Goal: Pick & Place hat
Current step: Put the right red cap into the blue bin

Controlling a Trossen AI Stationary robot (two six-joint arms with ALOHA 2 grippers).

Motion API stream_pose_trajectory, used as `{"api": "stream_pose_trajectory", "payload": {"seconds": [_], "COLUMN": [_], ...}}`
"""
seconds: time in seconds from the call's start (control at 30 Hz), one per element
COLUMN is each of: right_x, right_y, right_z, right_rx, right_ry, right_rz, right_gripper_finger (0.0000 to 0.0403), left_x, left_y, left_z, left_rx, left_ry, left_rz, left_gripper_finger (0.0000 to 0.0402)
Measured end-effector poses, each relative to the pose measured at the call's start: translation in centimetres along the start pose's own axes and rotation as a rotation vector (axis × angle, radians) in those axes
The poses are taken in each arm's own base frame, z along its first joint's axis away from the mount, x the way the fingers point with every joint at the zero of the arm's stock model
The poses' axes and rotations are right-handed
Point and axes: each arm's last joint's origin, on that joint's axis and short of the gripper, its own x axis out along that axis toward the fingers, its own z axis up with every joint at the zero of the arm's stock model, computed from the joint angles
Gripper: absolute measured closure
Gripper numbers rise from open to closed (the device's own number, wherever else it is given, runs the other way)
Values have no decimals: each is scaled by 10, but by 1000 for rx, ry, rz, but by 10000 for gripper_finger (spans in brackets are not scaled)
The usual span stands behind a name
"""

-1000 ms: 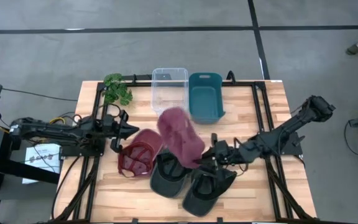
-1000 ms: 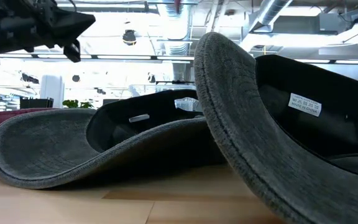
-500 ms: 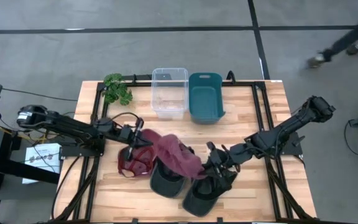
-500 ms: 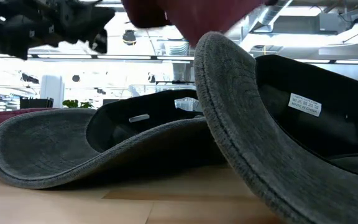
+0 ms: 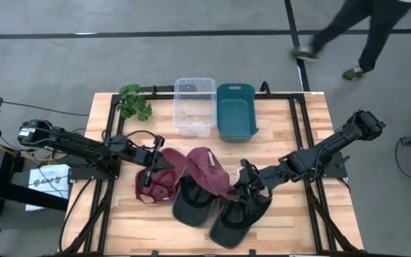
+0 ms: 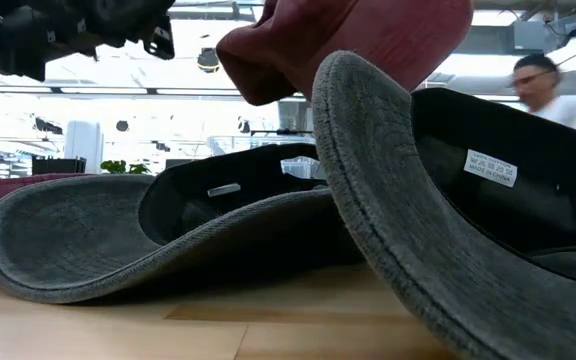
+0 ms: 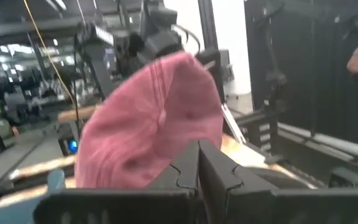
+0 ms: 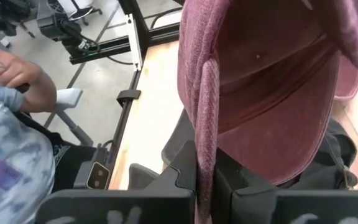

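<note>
My right gripper (image 5: 244, 183) is shut on a maroon cap (image 5: 209, 171), which shows above the dark caps in the low view (image 6: 353, 40). A second maroon cap (image 5: 159, 183) lies opening up on the table. My left gripper (image 5: 151, 170) hovers shut over that cap's middle and is seen high in the low view (image 6: 88, 25). Its shut fingers (image 7: 197, 171) face the held cap (image 7: 151, 127). Two dark grey caps (image 5: 191, 203) (image 5: 232, 216) lie upside down near the table's near edge, one overlapping the other. My right gripper pinches the maroon cap's brim at its edge (image 8: 205, 134) between its two fingers. It comes in slanting down from the table's right. The cap sits tilted, its crown (image 5: 204, 163) toward the left arm, held above the dark caps; whether it touches them I cannot tell.
A clear bin (image 5: 195, 106) and a teal bin (image 5: 235, 111) stand side by side at the far edge, with a green plant (image 5: 134, 101) at the far left corner. A person walks on the floor beyond the table (image 5: 362, 32). Bare wood (image 5: 291, 221) lies at the near right.
My right gripper has lowered the maroon cap from a raised, spread pose near the bins. My left arm has reached toward the table's right and near side, arriving over the second maroon cap.
</note>
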Motion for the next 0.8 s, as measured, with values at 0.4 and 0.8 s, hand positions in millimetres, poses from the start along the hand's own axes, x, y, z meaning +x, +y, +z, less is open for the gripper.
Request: {"api": "stream_pose_trajectory", "payload": {"seconds": [0.4, 0.8], "right_x": [-2, -6], "right_y": [9, 20], "right_z": [-8, -18], "right_rx": [-9, -34], "right_ry": [54, 77], "right_rz": [41, -27], "right_gripper_finger": [399, 399], "left_x": [1, -1], "left_y": [0, -3], "left_z": [-14, -25], "left_rx": [-20, -64], "left_ry": [134, 256], "left_rz": [64, 42], "left_gripper_finger": [394, 394]}}
